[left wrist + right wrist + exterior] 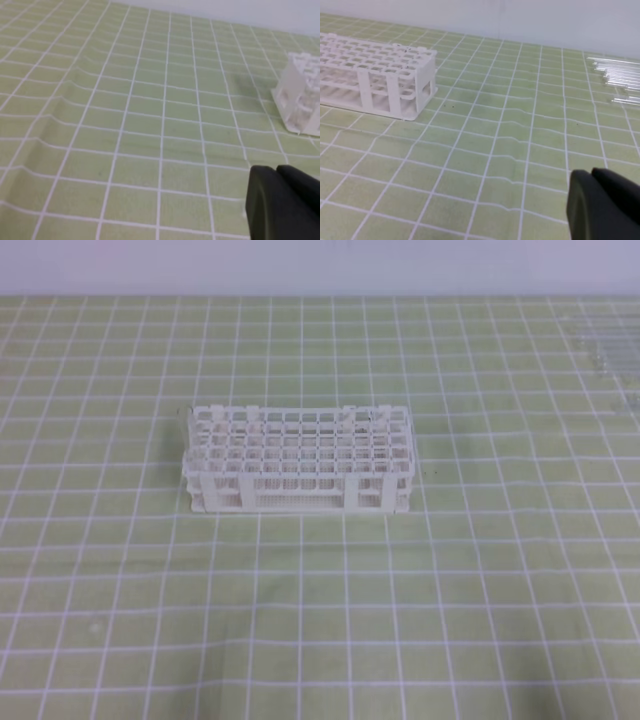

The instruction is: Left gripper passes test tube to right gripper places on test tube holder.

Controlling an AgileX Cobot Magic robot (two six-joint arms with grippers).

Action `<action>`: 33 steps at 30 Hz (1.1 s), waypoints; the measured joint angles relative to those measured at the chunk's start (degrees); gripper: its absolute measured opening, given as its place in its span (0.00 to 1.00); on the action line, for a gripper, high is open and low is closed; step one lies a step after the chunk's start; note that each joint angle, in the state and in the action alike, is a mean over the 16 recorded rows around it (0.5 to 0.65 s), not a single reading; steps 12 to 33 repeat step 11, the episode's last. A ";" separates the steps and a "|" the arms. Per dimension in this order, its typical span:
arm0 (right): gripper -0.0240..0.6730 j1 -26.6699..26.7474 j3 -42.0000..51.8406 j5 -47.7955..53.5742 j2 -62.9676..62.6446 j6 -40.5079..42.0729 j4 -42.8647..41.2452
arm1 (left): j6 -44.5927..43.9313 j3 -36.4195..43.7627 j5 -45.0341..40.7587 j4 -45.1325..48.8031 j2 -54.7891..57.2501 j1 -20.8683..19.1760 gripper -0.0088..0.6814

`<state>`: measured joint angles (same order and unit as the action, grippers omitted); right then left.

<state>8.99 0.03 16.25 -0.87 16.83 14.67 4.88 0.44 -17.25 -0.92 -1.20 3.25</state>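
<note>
Claws [285, 202] [602, 205] low over cloth (spread unclear) | holder [297, 458] — mid-table

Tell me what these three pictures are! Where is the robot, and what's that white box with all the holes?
The robot has two arms, each with a camera near its claw. One picture looks down from high above; no arm shows there. The other two come from the arm cameras. The black shape in the corner is part of the left gripper, and likewise the right gripper; I can't tell if they are open or shut, and nothing shows in them. The white box is a rack for test tubes, standing on a green checked cloth. Clear glass tubes lie far off on the right.
</note>
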 joint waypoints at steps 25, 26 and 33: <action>0.01 0.00 0.00 0.01 0.00 0.00 0.00 | -2.82 0.17 -0.85 0.40 -0.50 0.37 0.01; 0.01 0.00 0.00 0.01 0.00 0.00 0.00 | -2.82 0.17 -0.85 0.40 -0.50 0.37 0.01; 0.01 0.00 0.00 0.01 0.00 0.00 0.00 | -2.82 0.17 -0.85 0.40 -0.50 0.37 0.01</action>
